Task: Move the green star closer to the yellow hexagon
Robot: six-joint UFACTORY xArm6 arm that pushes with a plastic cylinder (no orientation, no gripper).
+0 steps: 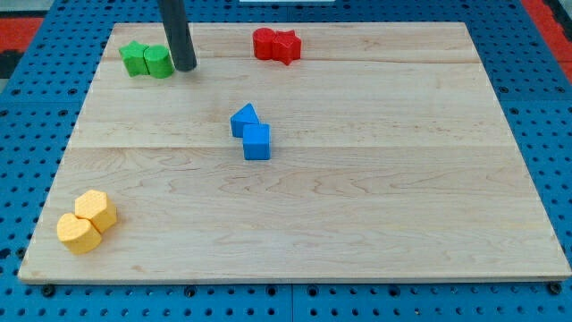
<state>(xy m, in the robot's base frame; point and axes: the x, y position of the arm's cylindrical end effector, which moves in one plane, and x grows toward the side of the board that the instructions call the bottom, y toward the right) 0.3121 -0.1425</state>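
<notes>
The green star (134, 58) lies near the board's top left corner. A green round block (159, 62) touches its right side. My tip (185, 67) is on the board just right of the green round block, very close to it or touching it. The yellow hexagon (96, 209) lies near the bottom left corner, far below the green star. Another yellow block (77, 233) touches its lower left side.
Two red blocks (275, 45) sit together near the top edge, right of my tip. A blue triangular block (244, 119) and a blue cube (256, 141) touch each other near the middle of the wooden board (402, 179).
</notes>
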